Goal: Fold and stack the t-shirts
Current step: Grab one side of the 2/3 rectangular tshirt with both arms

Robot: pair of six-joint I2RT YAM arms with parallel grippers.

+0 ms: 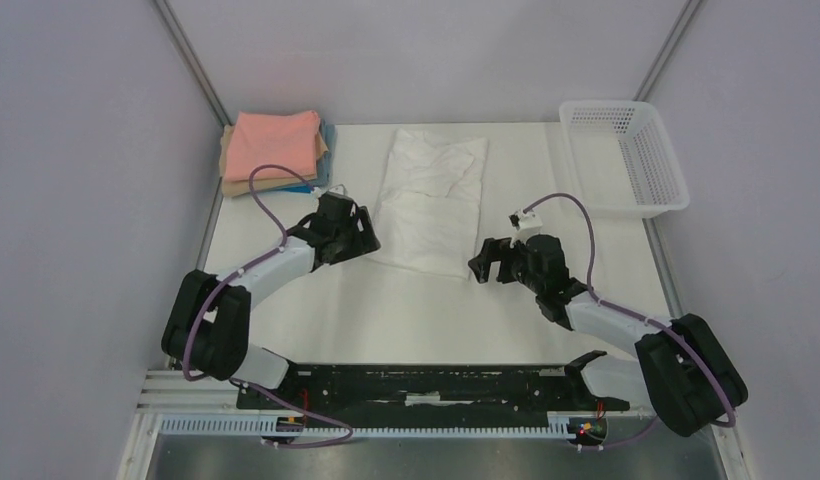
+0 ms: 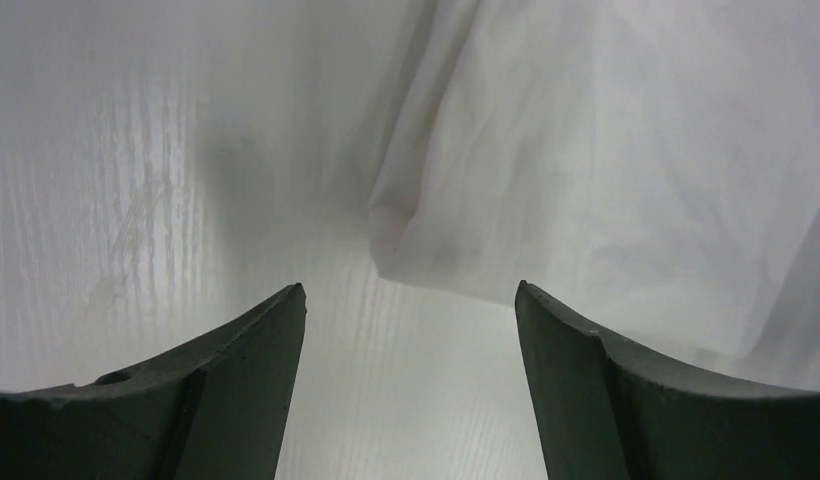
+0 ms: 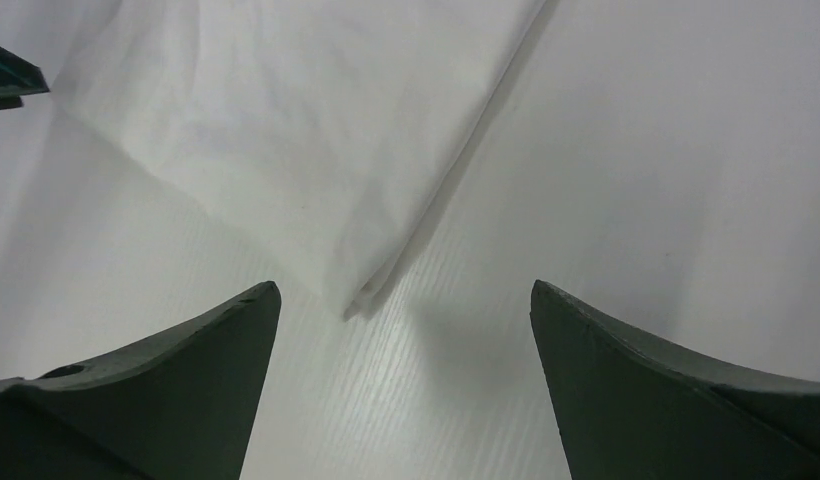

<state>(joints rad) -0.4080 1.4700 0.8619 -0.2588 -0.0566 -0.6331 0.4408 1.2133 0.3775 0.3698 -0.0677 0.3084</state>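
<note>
White t-shirt (image 1: pixel 431 200) lies as a long, wrinkled rectangle mid-table; the folded salmon, tan and blue stack (image 1: pixel 274 150) sits in the far-left corner and the mesh basket (image 1: pixel 626 155) far right. I read the left pincer (image 2: pixel 410 295) and right pincer (image 3: pixel 406 290) both spread apart, gripping nothing, one at each near shirt corner. Table (image 1: pixel 426 310) is white and fine-ribbed; walls (image 1: pixel 76 150) are pale lilac-grey.
</note>
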